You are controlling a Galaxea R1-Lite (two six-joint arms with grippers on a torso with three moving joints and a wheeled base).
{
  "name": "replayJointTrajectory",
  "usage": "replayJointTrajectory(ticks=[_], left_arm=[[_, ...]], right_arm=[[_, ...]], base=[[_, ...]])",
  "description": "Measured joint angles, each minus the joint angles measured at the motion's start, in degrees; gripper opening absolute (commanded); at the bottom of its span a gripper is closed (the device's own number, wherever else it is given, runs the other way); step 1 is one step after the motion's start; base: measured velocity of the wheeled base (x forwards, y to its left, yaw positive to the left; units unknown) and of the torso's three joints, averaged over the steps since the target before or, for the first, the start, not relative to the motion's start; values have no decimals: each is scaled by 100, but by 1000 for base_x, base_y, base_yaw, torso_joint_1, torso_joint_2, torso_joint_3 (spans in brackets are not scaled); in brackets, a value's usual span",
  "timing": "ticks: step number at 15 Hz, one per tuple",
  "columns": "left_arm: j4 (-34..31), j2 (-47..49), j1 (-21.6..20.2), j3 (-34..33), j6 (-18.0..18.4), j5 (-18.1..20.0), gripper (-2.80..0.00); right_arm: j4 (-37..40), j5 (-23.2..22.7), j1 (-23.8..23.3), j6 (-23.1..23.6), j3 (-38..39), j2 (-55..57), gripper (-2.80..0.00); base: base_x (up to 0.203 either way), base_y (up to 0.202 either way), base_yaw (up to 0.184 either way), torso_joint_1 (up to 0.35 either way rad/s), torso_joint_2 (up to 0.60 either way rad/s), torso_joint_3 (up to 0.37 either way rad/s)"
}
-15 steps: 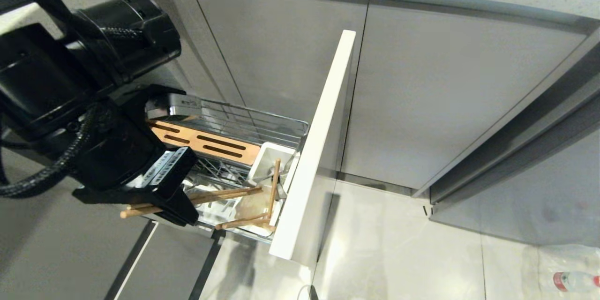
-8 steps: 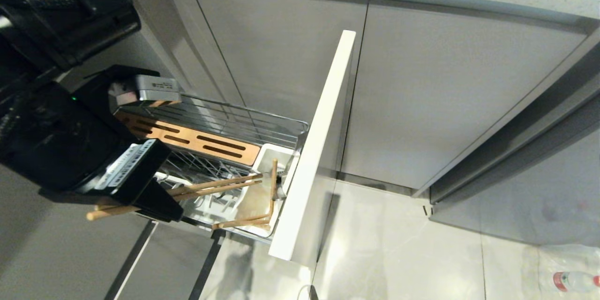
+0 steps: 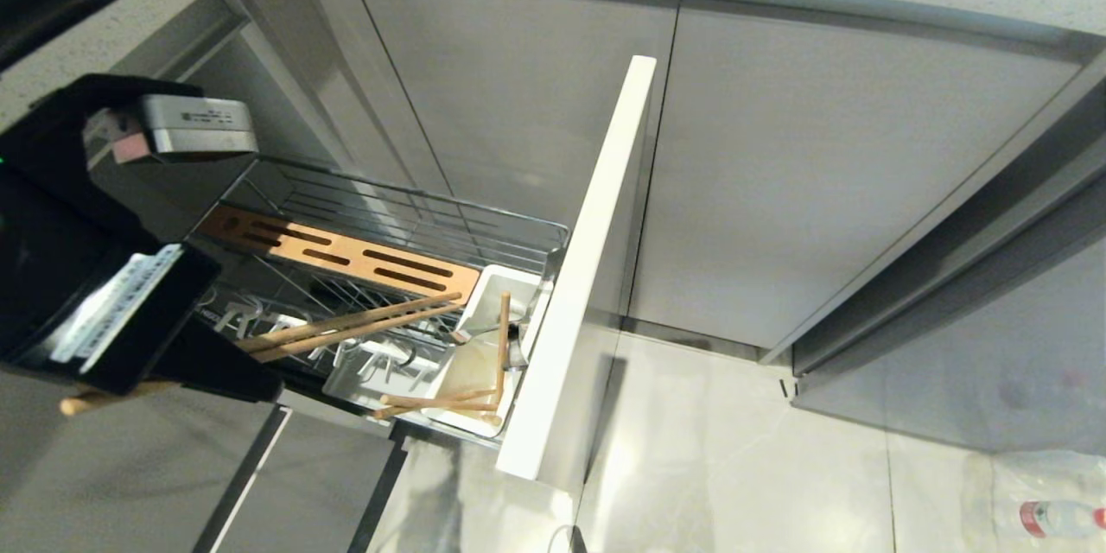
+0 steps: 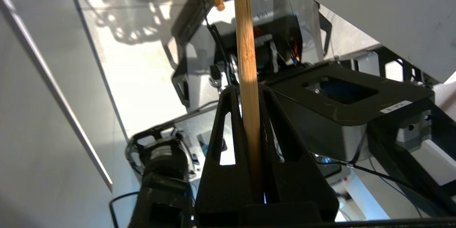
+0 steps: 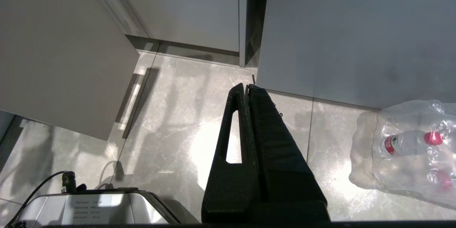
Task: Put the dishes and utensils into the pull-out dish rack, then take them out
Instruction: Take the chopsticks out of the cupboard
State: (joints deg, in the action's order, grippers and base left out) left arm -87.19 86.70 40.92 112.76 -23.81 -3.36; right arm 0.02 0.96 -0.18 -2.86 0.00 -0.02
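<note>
The dish rack (image 3: 380, 268) is pulled fully out of the cabinet on its white front panel (image 3: 587, 276), so its inside can be reached from above. The left pincer (image 4: 251, 114) is clamped on the chopsticks (image 3: 354, 327). Only one stick is seen betw. the fingers (image 4: 221, 139) in the wrist view; whether the 2nd is pinched as well cannot be told. In the head view the pair is held nearly level over the rack's left half, butt end (image 3: 78, 403) sticking out past the pincer on the side away from the rack, tips aimed toward the white caddy (image 3: 497, 294) at the panel end. The grip is taken near the thick end, prob. so the long free length can be steered over the wires.

More wooden sticks (image 3: 441, 403) lie at the rack's near corner, beside the caddy, and one stick (image 3: 504, 341) stands upright in it, touching its wall. The brown slotted strip (image 3: 346, 252) runs along the rack's far side. No bowl, plate or fork is made out in the rack.

The right pincer (image 5: 248, 87) is parked w/ fingers together, pointing roughly level, well apart from the rack; a wrapped pack of bottles (image 5: 409, 146) lies near it.
</note>
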Motion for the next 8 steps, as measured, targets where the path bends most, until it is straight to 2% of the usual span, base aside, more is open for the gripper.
replayJointTrajectory(ticks=[3, 5, 8], left_arm=[[0, -198, 60, 0, 0, -307, -280], [273, -389, 134, 4, -6, -480, -280], [586, -721, 211, 2, 29, -541, -280]], right_arm=[[-2, 0, 0, 0, 0, 0, -280], [0, 0, 0, 0, 0, 0, -280], [-2, 0, 0, -2, 0, 0, -280]], base=[[0, 0, 0, 0, 0, 0], [0, 0, 0, 0, 0, 0], [0, 0, 0, 0, 0, 0]])
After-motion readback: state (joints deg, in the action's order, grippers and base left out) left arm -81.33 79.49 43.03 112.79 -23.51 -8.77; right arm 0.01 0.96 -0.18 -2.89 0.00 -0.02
